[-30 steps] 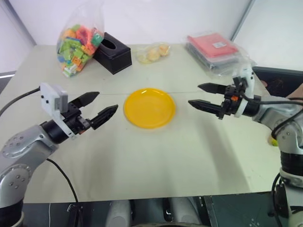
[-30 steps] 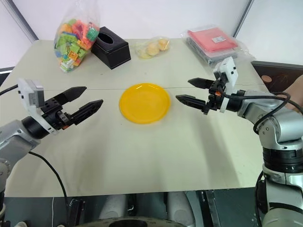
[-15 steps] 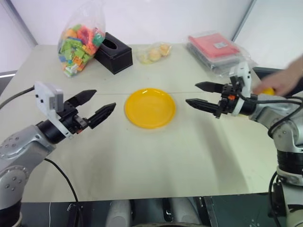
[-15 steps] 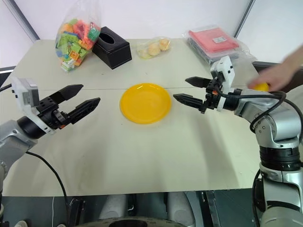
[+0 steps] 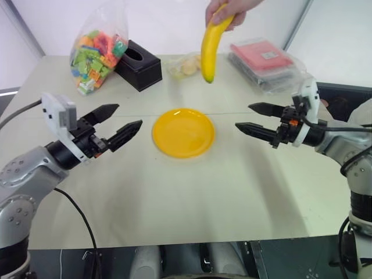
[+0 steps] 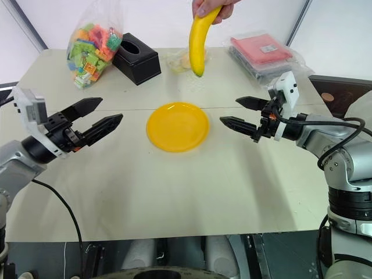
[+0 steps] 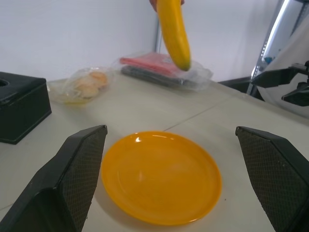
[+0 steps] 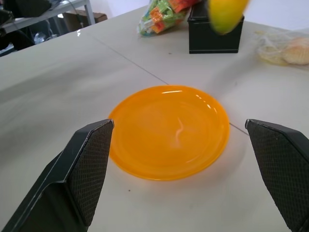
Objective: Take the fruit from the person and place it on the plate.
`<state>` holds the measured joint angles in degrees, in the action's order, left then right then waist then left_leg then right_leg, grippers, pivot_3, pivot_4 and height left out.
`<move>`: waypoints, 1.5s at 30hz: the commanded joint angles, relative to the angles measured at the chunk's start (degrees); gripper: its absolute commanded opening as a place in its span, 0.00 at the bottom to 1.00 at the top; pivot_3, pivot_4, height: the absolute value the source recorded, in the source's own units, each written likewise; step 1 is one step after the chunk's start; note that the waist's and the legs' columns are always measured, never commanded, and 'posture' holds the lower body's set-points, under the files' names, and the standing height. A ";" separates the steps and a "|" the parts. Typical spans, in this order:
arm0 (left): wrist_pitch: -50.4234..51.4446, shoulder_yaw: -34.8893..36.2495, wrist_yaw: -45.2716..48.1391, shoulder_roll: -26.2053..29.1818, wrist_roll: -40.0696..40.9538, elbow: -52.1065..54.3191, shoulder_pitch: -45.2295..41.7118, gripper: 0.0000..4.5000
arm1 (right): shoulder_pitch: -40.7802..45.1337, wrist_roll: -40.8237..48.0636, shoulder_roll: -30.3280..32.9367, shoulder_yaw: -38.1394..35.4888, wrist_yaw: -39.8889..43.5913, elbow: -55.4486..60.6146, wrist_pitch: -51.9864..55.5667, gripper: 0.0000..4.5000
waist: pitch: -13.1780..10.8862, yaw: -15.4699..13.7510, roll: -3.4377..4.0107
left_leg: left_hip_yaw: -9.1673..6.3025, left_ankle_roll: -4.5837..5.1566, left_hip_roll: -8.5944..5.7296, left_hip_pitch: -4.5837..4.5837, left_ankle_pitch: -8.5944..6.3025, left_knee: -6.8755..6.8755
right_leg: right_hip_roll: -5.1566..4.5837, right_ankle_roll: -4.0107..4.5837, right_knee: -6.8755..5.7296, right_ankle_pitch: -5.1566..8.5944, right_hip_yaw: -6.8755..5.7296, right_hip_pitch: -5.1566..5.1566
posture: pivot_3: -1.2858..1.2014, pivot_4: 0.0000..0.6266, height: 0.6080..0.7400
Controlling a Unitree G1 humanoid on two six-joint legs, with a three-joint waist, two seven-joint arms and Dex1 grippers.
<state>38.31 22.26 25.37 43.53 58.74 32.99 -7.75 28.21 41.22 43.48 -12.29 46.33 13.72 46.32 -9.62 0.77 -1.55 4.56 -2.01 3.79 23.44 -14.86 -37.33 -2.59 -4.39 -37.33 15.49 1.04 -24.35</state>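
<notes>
I see the curved yellow banana [image 5: 211, 45] hanging near-vertical at twelve o'clock of the round yellow plastic plate [image 5: 183, 132], seemingly slightly nearer my empty, wide-open right hand [image 5: 251, 118] than my empty, wide-open left hand [image 5: 124, 118].

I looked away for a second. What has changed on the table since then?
The person's hand has swung in from the robot's right and now dangles the banana above the table behind the plate. The left gripper and right gripper stay open and empty either side of the plate; nothing else moved.

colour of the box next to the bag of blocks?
Black: the box beside the bag of blocks. Clearest in the left eye view.
</notes>
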 commanded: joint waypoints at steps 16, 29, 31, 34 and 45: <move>-1.04 -1.38 1.41 -2.80 1.12 2.18 -4.52 1.00 | 25.09 0.19 -19.43 -1.48 -25.41 -16.56 10.01 0.99 | 0.00 0.04 0.00 | 0.04 -0.02 0.00 0.03 0.01 0.00 | -0.03 -0.01 -0.08 -0.01 -0.01 -0.03 | 0.52 0.24 1.00; -1.36 -1.98 0.39 -3.00 0.17 2.34 -4.27 1.00 | 35.84 -3.97 -23.97 0.55 -24.93 -27.38 4.42 0.99 | 0.00 0.17 0.01 | 0.03 -0.02 0.01 0.03 0.01 0.03 | -0.02 -0.01 -0.10 -0.01 -0.02 -0.06 | 0.52 0.24 1.00; -1.41 -1.91 0.09 -2.96 0.14 2.39 -4.30 1.00 | 36.79 -4.50 -24.99 0.90 -24.36 -28.97 3.24 0.99 | 0.00 0.17 0.01 | 0.03 -0.02 0.01 0.03 0.01 0.03 | -0.02 -0.01 -0.10 -0.01 -0.02 -0.06 | 0.52 0.24 1.00; -1.47 -1.72 -0.24 -2.83 -0.19 2.84 -3.84 1.00 | 38.47 -5.47 -26.68 1.34 -23.34 -32.01 1.42 0.99 | 0.00 0.20 0.01 | 0.04 -0.02 0.01 0.03 0.01 0.03 | -0.03 -0.01 -0.10 -0.01 -0.02 -0.07 | 0.52 0.24 1.00; -1.85 -0.91 -1.99 -2.91 -0.50 4.48 -2.06 1.00 | 40.13 -7.85 -28.64 1.65 -21.01 -36.93 -2.12 0.49 | 0.00 0.19 0.01 | 0.04 -0.02 0.01 0.05 0.01 0.07 | -0.04 -0.01 -0.08 -0.01 -0.03 -0.08 | 0.52 0.24 1.00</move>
<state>37.36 19.71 23.51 40.45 58.11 35.75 -9.69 65.85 33.25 14.88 -9.88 24.57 -24.06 45.53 -9.61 0.97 -1.54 4.60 -2.02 3.80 23.49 -14.85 -37.26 -2.63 -4.40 -37.41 15.48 1.01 -24.43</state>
